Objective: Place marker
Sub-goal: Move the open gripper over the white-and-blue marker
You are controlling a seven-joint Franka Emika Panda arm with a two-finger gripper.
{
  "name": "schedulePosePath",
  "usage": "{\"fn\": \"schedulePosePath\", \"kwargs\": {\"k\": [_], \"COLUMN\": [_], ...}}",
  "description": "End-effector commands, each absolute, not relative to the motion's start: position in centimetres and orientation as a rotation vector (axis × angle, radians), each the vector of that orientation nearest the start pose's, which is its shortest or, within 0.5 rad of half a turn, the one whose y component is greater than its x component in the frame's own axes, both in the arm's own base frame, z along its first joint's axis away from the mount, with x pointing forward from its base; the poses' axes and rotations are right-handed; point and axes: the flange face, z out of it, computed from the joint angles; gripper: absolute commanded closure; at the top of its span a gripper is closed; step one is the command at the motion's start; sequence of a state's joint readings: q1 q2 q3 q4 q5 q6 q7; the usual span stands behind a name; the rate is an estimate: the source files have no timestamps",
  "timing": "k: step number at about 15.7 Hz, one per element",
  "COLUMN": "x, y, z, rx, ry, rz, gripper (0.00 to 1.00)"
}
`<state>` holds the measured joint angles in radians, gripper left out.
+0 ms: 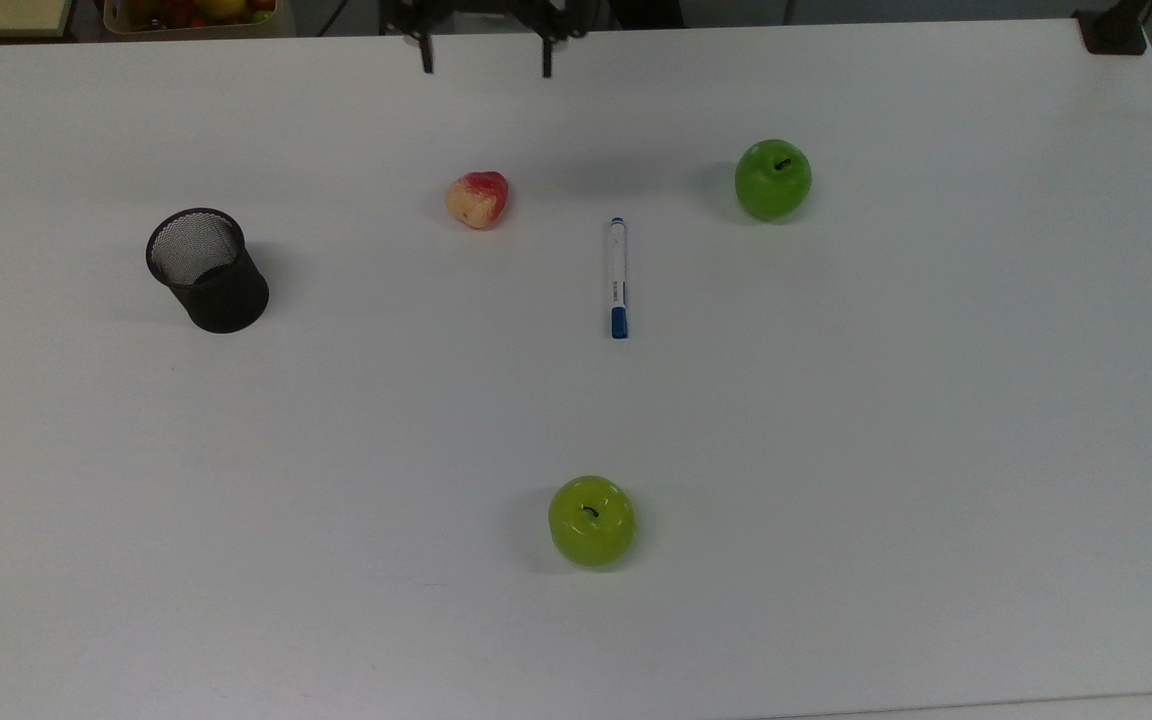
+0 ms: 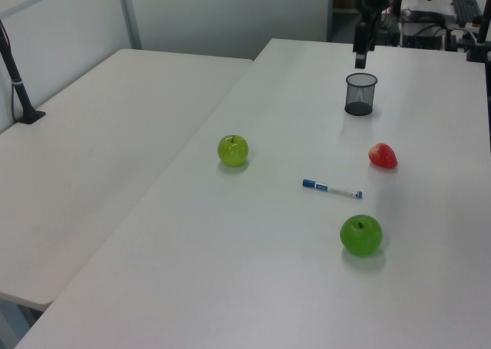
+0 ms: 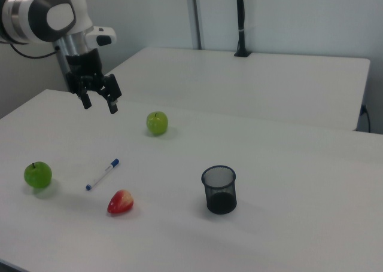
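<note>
Table (image 1: 936, 450): white, broad, bearing five loose items well apart from one another.

Marker (image 1: 618, 278): slim white barrel, blue cap, lying flat near the upper centre of the top view, long axis running up and down the frame with the cap at the lower end. In the right view it sits at lower left (image 3: 102, 174). Nothing touches it, so it reads as not yet picked up.

Gripper (image 1: 486, 62): at the top edge of the top view, above the table's far side; in the right view it hangs at upper left (image 3: 100, 103), raised well above the surface and pointing down. Fingers spread apart, nothing between them. The wide gap suits a coming approach to the marker's barrel, by my judgement.

Mesh cup (image 1: 207, 269): black, upright, mouth open, left of the top view. Likely the destination, since it is the one container present.

Dark green apple (image 1: 773, 179): upper right of the top view, to the right of the marker's tail end.

Light green apple (image 1: 592, 521): lower centre.

Red and cream fruit (image 1: 477, 199): just left of the marker's upper end.
</note>
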<state>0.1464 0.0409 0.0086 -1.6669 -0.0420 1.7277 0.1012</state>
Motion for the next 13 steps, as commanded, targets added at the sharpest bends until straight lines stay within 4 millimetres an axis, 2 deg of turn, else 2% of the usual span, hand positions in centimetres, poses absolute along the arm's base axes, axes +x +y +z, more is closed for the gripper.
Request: {"fn": "schedulePosePath", "kwargs": {"k": [1, 4, 5, 8, 13], "x": [58.6, 60.2, 60.8, 62.1, 63.1], "y": [13.4, 16.4, 17.1, 18.0, 19.5], "z": [53.8, 49.8, 47.9, 43.8, 38.9], "rx": [-3.167, -3.164, -3.166, -3.167, -3.176], "ry": [-0.025, 0.005, -0.004, -0.017, -0.057], "rz": [-0.067, -0.064, -0.052, -0.033, -0.015], "gripper": [0.0, 0.0, 0.0, 0.0, 0.0]}}
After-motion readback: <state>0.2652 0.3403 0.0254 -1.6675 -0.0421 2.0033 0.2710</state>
